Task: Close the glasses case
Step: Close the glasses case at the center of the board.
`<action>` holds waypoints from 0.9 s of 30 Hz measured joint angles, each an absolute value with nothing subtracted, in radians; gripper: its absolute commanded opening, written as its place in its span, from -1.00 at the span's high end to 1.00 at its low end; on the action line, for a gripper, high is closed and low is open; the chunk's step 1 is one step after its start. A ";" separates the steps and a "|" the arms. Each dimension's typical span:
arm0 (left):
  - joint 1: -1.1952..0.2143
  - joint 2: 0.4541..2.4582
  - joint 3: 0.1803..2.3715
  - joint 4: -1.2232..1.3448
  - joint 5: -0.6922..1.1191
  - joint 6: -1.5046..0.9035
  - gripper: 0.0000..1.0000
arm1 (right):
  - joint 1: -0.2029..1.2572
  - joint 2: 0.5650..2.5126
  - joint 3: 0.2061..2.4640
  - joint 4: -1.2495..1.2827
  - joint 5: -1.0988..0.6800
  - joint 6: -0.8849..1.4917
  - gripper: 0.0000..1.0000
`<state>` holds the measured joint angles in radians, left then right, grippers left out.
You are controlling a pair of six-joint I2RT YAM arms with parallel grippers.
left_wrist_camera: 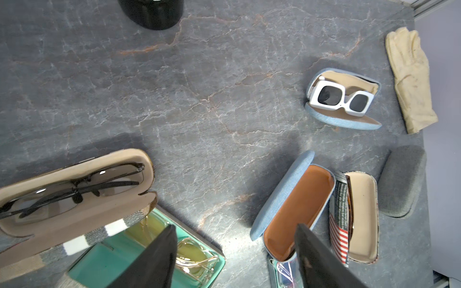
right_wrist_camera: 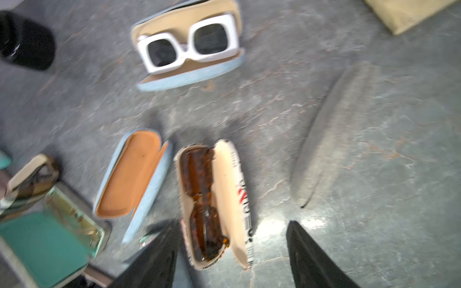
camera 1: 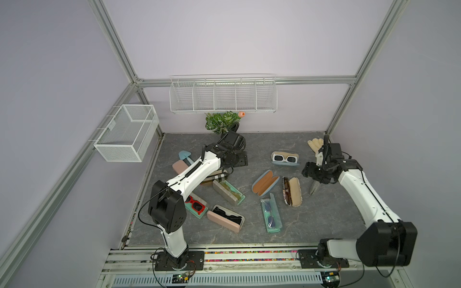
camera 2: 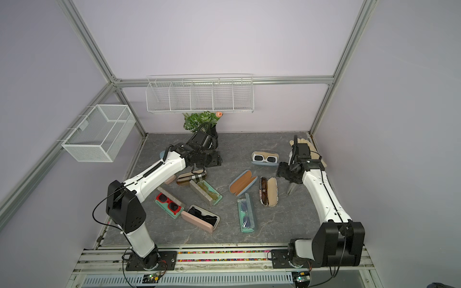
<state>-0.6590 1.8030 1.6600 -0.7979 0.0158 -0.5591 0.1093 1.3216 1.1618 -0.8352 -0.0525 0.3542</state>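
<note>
Several glasses cases lie open on the grey table. Among them are a plaid case (left_wrist_camera: 74,192) with dark glasses, an empty denim case (camera 1: 265,182) with orange lining, a printed case (right_wrist_camera: 214,199) with tortoiseshell glasses, and a blue case (camera 1: 285,158) with white sunglasses. A grey case (right_wrist_camera: 334,139) lies shut at the right. My left gripper (left_wrist_camera: 234,249) hangs open above the table between the plaid and denim cases, holding nothing. My right gripper (right_wrist_camera: 232,249) is open above the near end of the printed case, beside the grey case (camera 1: 314,187); its view is blurred.
More open cases lie toward the front: one with yellow glasses (camera 1: 228,192), red sunglasses (camera 1: 195,205), black glasses (camera 1: 225,218), clear glasses (camera 1: 270,213). A potted plant (camera 1: 222,122) stands at the back, a cream glove (camera 1: 315,145) at back right. Wire baskets (camera 1: 223,96) hang on the walls.
</note>
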 measured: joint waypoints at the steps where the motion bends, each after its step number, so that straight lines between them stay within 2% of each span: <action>1: -0.659 1.818 1.683 -0.801 0.022 -0.549 -0.13 | 0.151 1.316 1.171 -0.846 -0.053 0.361 0.36; 3: -0.659 1.850 1.723 -0.808 0.030 -0.534 0.12 | 0.217 1.313 1.188 -0.854 -0.050 0.375 0.58; 5: -0.659 1.882 1.752 -0.818 0.039 -0.524 0.36 | 0.276 1.321 1.207 -0.862 -0.046 0.395 0.71; 7: -0.659 1.919 1.781 -0.830 0.052 -0.515 0.62 | 0.326 1.351 1.235 -0.868 -0.043 0.405 0.78; 11: -0.658 1.984 1.821 -0.849 0.078 -0.505 1.00 | 0.408 1.475 1.295 -0.867 -0.022 0.415 0.80; 18: -0.658 2.080 1.901 -0.874 0.110 -0.498 1.00 | 0.500 1.650 1.313 -0.878 0.031 0.432 0.76; 27: -0.658 2.156 1.927 -0.884 0.142 -0.491 1.00 | 0.513 1.667 1.297 -0.882 0.065 0.450 0.72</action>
<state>-0.6579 2.1555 1.9266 -0.8841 0.1417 -0.4911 0.5133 1.6669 1.2968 -0.8822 0.0654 0.4496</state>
